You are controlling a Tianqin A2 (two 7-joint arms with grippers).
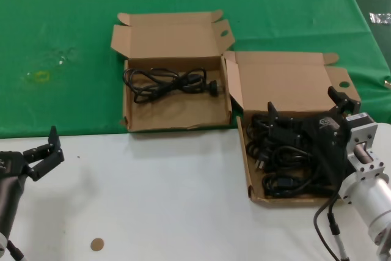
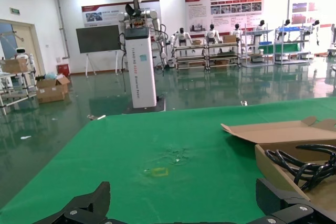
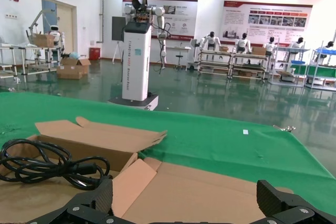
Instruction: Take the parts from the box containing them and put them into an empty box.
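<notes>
Several black power cords (image 1: 287, 157) lie heaped in the low-walled cardboard box (image 1: 246, 158) at the right, its lid flap (image 1: 281, 84) folded back. My right gripper (image 1: 304, 105) hangs open just above the heap's far end, holding nothing; the right wrist view shows its fingertips (image 3: 102, 195) spread over the flap (image 3: 210, 192). The taller-walled box (image 1: 177, 113) at centre holds one coiled cord (image 1: 168, 84), which also shows in both wrist views (image 3: 47, 163) (image 2: 304, 166). My left gripper (image 1: 43, 154) rests open and empty at the table's near left, (image 2: 186, 203) facing the green cloth.
The right box straddles the edge between the green cloth (image 1: 61, 41) and the white tabletop (image 1: 153, 194). A yellowish mark (image 1: 38, 76) stains the cloth at left. A small brown disc (image 1: 97, 244) lies near the front edge. My right arm's cable (image 1: 327, 224) hangs beside the right box.
</notes>
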